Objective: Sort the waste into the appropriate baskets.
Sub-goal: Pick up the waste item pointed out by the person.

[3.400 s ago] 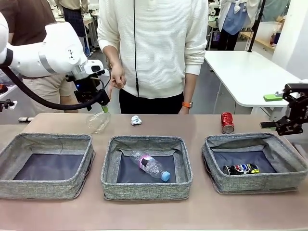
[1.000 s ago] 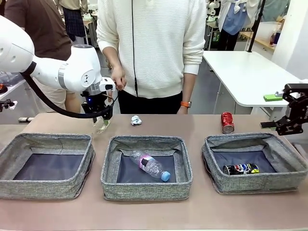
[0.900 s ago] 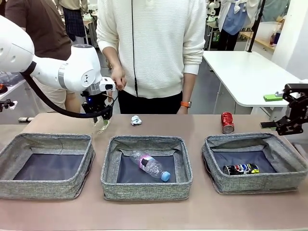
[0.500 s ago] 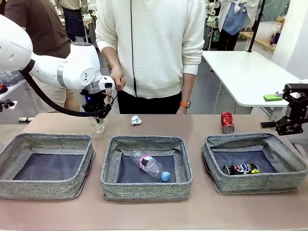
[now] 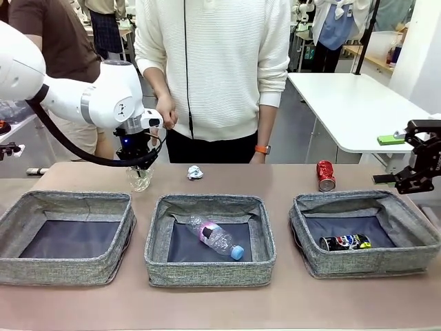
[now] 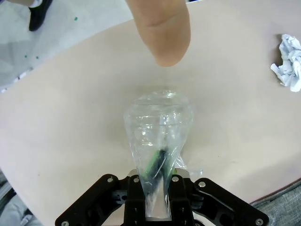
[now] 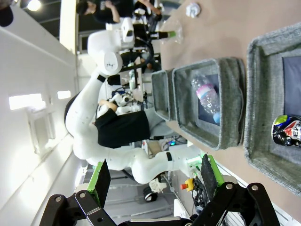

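I see the left gripper (image 6: pixel 159 165) clamped on the crushed clear bottle (image 6: pixel 158 117), which is wrinkled, flattened at the pinch, and on the table (image 6: pixel 61 117) just behind the left basket (image 5: pixel 65 198). The right gripper (image 7: pixel 154 179) gapes wide, holding nothing.

You've got the left gripper (image 5: pixel 138 169) pinching the crushed bottle (image 5: pixel 140 181) near the worktop's (image 5: pixel 262 179) far edge. The paper ball (image 5: pixel 195 172) and red can (image 5: pixel 325 175) lie along that edge; your right gripper (image 5: pixel 386 160) hangs, fingers (image 5: pixel 391 139) apart, by the right edge.
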Robot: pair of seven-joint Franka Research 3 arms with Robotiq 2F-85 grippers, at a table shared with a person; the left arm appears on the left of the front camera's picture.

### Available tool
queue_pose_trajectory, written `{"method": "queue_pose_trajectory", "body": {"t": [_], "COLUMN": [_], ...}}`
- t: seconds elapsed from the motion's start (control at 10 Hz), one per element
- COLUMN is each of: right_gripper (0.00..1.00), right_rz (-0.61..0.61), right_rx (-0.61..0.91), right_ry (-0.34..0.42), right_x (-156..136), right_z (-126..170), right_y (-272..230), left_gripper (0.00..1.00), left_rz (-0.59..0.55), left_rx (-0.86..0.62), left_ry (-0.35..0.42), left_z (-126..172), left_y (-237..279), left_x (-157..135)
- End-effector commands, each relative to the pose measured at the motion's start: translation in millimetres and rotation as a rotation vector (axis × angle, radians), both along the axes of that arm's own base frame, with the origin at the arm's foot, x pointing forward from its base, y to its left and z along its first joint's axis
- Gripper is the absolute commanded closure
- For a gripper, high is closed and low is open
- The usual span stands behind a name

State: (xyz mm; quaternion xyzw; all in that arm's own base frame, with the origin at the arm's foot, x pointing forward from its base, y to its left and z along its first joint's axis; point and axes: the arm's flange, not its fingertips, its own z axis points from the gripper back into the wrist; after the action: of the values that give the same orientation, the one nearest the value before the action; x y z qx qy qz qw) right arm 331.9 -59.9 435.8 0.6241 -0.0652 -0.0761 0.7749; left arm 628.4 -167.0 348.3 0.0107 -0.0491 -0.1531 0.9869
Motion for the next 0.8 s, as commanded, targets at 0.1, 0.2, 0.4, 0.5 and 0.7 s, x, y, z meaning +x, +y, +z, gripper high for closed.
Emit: {"method": "queue_pose_trajectory", "body": {"t": [0.1, 0.2, 0.4, 0.5, 0.7], "right_gripper": [0.0, 0.0, 0.0, 0.0, 0.0], "right_rz": [-0.002, -0.002, -0.002, -0.002, -0.002], "right_rx": [0.011, 0.011, 0.011, 0.011, 0.011], "right_ry": [-0.005, -0.005, -0.005, -0.005, -0.005], "right_x": [-0.6, -0.6, -0.6, -0.6, -0.6], "right_z": [3.7, 3.7, 3.7, 3.7, 3.7], "right_y": [0.3, 0.3, 0.3, 0.3, 0.3], "left_gripper": [1.0, 1.0, 1.0, 1.0, 1.0], "left_rz": [0.157, 0.248, 0.279, 0.279, 0.444], "left_rx": [0.036, 0.015, -0.134, -0.124, -0.273], "left_ry": [0.059, 0.121, 0.048, 0.104, 0.036], "left_z": [48.0, 91.0, 163.6, 186.6, 210.7], "left_y": [17.0, 30.6, 57.7, 65.7, 56.2], "left_x": [-21.7, -44.7, -101.7, -141.8, -215.7]}}
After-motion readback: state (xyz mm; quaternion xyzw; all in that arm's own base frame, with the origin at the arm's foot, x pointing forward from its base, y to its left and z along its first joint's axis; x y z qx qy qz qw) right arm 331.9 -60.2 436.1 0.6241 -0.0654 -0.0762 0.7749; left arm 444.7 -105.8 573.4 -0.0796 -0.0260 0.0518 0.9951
